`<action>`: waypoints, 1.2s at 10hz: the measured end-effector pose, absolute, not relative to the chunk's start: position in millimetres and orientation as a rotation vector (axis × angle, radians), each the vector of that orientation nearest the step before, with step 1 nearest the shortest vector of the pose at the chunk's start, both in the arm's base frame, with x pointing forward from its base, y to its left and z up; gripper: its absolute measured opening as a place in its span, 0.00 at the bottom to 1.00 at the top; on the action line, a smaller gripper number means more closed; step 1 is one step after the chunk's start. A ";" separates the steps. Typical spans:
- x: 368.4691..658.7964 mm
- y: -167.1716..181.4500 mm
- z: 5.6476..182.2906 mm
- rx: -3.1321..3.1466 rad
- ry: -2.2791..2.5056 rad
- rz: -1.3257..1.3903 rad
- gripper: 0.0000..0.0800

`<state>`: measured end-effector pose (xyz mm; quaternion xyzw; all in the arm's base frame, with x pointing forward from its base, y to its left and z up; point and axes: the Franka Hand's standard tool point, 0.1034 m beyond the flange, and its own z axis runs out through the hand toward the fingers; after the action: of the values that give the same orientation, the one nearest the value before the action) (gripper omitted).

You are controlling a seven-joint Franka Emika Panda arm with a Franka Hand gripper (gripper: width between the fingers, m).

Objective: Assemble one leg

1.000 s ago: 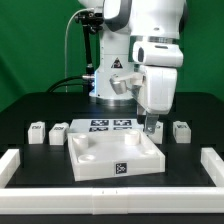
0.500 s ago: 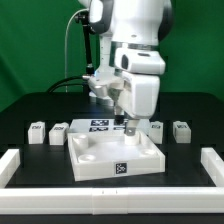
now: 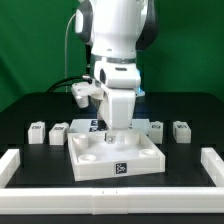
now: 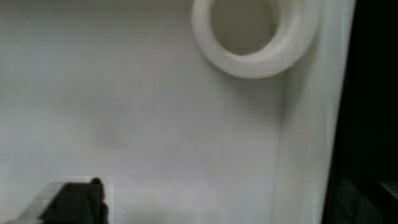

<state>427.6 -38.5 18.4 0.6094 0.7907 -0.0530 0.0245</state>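
The arm [image 3: 118, 40] wears smooth, glossy white shells, bulky and rounded, with dark seams between the segments. A thin white cable [image 3: 68, 45] runs along it on the exterior view's left. A small white box [image 3: 83, 92] is fixed near the wrist, with a faint blue glow [image 3: 142, 92] on the other side. The tool [image 3: 110, 133] has a white body and dark fingers [image 4: 75, 203]; the wrist view shows one black tip

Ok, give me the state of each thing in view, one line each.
tabletop: flat on the table, no leg fitted.
legs: all four loose on the table, two on either side of the tabletop.
gripper: low over the tabletop, nothing visibly held; open.
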 end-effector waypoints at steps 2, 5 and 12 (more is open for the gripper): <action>421.0 -42.2 9.5 1.906 2.451 -0.183 0.81; 419.9 -43.3 8.2 1.915 2.448 -0.185 0.81; 421.3 -42.4 9.2 1.911 2.446 -0.176 0.12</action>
<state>421.3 -42.4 9.2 0.6147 0.7865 -0.0565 0.0164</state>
